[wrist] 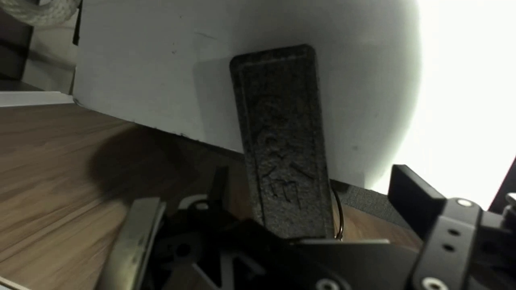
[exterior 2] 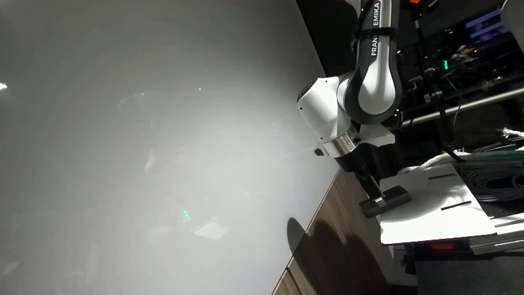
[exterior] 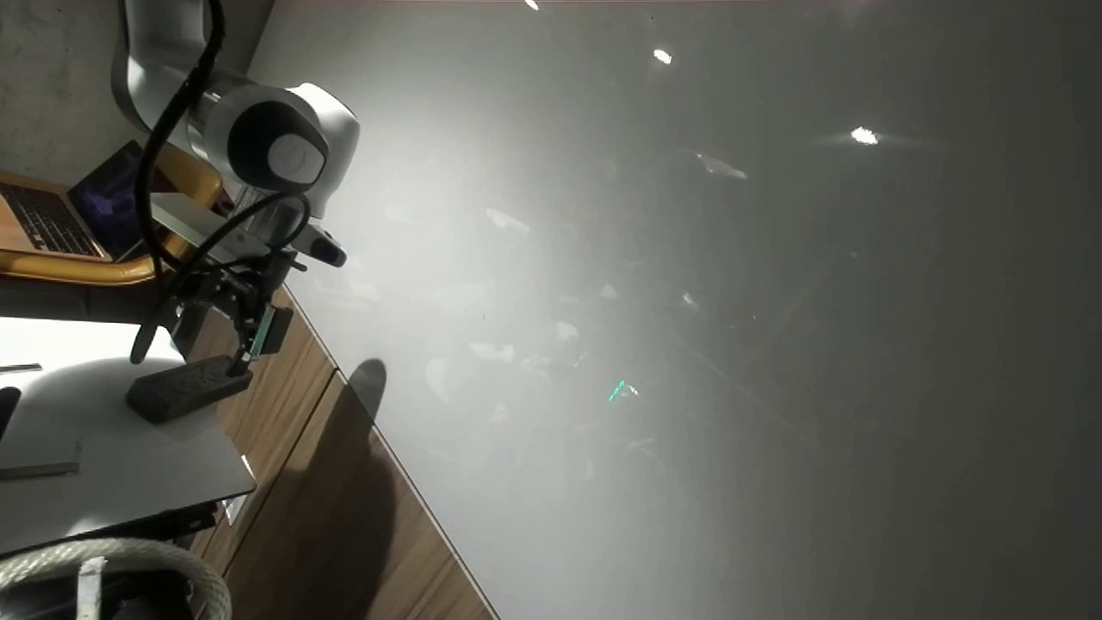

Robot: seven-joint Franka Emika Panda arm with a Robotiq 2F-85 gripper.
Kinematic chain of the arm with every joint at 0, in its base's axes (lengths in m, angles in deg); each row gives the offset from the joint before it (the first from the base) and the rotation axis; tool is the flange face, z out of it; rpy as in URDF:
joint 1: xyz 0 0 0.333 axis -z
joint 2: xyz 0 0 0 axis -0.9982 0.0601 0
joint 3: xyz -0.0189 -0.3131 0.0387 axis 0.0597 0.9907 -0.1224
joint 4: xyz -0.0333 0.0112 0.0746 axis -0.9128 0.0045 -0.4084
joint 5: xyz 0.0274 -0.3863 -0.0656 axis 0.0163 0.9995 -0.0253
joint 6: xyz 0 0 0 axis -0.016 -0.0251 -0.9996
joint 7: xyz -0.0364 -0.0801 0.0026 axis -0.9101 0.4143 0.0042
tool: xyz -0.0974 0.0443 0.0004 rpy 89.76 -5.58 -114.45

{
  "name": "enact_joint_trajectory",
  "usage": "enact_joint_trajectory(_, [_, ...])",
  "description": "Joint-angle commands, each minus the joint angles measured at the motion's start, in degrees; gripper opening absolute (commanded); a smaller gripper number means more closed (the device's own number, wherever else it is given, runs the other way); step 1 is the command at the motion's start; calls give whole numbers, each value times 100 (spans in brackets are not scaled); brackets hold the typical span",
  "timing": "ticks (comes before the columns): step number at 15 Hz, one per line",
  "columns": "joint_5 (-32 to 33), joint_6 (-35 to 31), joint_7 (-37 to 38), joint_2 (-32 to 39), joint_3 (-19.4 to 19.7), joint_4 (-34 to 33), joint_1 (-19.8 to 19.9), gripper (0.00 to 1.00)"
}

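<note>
The tool (wrist: 316, 189) is spread wide, chunky dark block (wrist: 278, 121) between its jaws, poking partway off the white worktop (wrist: 145, 72).

We saw an open laptop (exterior: 52, 220) on a yellow seat (exterior: 95, 273) in an exterior view, coiled cables (exterior 2: 495, 184) in an exterior view, and pale braided rope (exterior: 138, 551) and wood-grain panels (exterior: 422, 560) throughout.

A white counter (exterior 2: 434, 225) is carrying a dark, rectangular block (wrist: 280, 121) with embossed marks, which is lying across its edge, partly jutting out. Two narrow dark strips (exterior 2: 456, 205) are showing on top.
</note>
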Motion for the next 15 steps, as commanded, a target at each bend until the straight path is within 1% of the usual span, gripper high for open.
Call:
enact_joint_trajectory(1, [60,-340,-269,-277,52,289,151,100])
enact_joint_trajectory(7, [16,-819,-421,-70,38,443,214,100])
enact_joint_trajectory(8, [19,-883,-421,-51,37,465,208,98])
enact_joint_trajectory(9, [13,-923,-429,-38,39,480,207,74])
enact_joint_trajectory(10, [25,-964,-427,-18,50,488,211,73])
enact_joint_trajectory(11, [20,-983,-434,-1,61,493,220,69])
enact_joint_trajectory(12, [14,-1020,-435,14,67,505,225,60])
enact_joint_trajectory(15, [23,-1089,-415,40,81,534,230,37])
